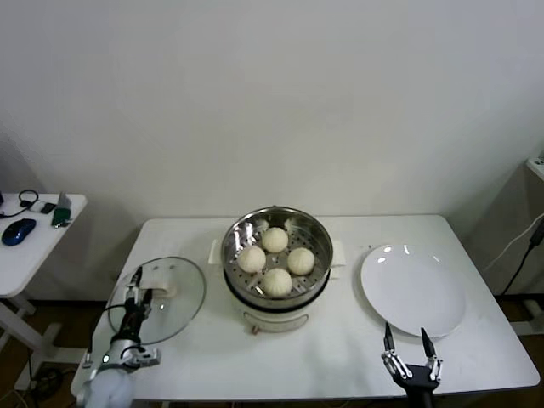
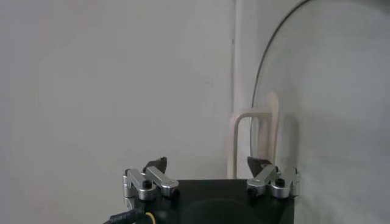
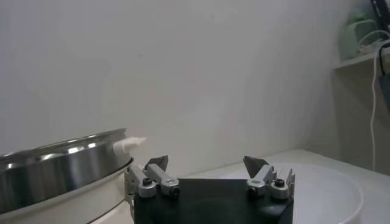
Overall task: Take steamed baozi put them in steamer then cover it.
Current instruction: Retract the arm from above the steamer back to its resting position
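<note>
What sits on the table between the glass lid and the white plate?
The steamer, holding four baozi, stands between the glass lid and the white plate; the head view shows it.

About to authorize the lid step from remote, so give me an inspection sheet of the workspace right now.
Surface: white table, bare at front.
Job's things: four baozi in the steamer; cover flat on the table at left, still off.
Clutter: white plate, nothing on it.
Grippers: left gripper open by the cover's handle; right gripper open by the plate's near edge.
Cables: dark cable at far right.
Surroundings: side table with mouse, headphones.
</note>
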